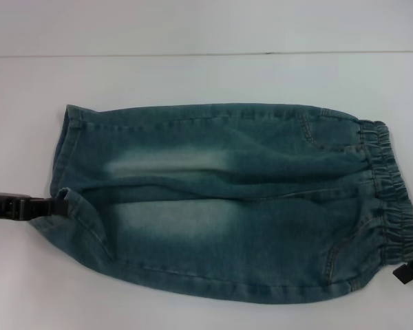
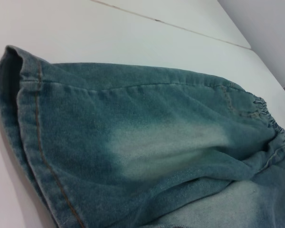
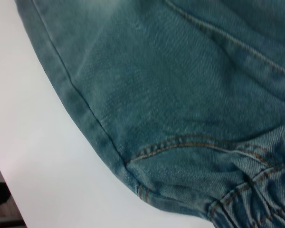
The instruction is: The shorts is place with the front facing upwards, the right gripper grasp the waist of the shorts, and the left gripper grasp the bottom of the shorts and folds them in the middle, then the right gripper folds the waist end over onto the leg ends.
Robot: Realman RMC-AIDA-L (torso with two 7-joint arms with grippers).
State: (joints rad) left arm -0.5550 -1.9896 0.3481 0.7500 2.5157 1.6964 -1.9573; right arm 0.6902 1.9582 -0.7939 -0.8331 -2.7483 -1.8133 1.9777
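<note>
Blue denim shorts [image 1: 227, 199] lie flat on the white table, front up. The leg ends point left and the elastic waist [image 1: 389, 199] points right. My left gripper [image 1: 54, 205] sits at the leg hems, where the two legs meet, touching the cloth. My right gripper [image 1: 411, 265] is at the near corner of the waistband, partly cut off by the frame's edge. The left wrist view shows the far leg hem [image 2: 19, 95] and the faded denim. In the right wrist view are the near side seam [image 3: 80, 102], a pocket edge and the gathered waistband [image 3: 256, 199].
The white table [image 1: 193, 75] runs out on all sides of the shorts, with a seam line [image 1: 193, 54] across the back. The table's near edge [image 3: 2, 175] shows in the right wrist view, close to the shorts' near seam.
</note>
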